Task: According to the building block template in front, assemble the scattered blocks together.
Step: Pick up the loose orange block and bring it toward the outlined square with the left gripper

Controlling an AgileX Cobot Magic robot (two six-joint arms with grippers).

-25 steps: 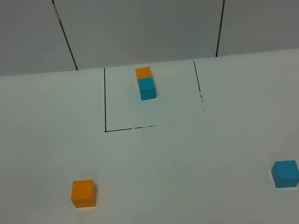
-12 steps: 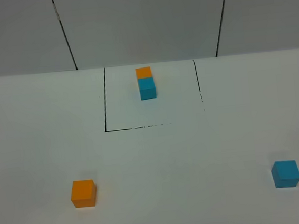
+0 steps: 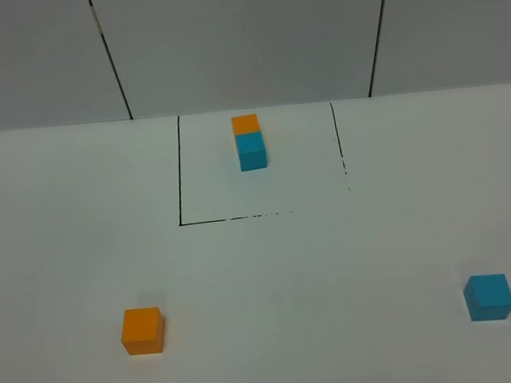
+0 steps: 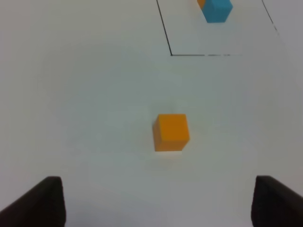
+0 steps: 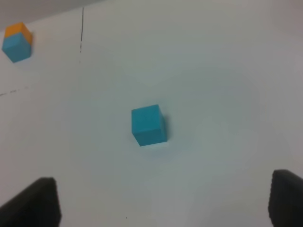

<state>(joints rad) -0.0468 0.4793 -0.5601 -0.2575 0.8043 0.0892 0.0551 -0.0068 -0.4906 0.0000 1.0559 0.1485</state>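
On the white counter (image 3: 59, 219) the loose matte orange cube (image 3: 142, 331) sits at the near left and the loose matte cyan-blue cube (image 3: 488, 297) at the near right, well apart; the smaller joined orange-and-cyan cube template (image 3: 249, 142) lies far back inside the black-lined square (image 3: 178, 172); the left end effector (image 4: 161, 205) gapes wide and empty, apart from the orange cube; the right end effector (image 5: 160, 202) does likewise before the cyan-blue one.

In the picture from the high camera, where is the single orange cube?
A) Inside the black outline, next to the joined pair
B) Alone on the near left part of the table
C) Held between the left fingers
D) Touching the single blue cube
B: the orange cube stands alone at the near left, outside the black outline, far from the single blue cube, and nothing holds it.
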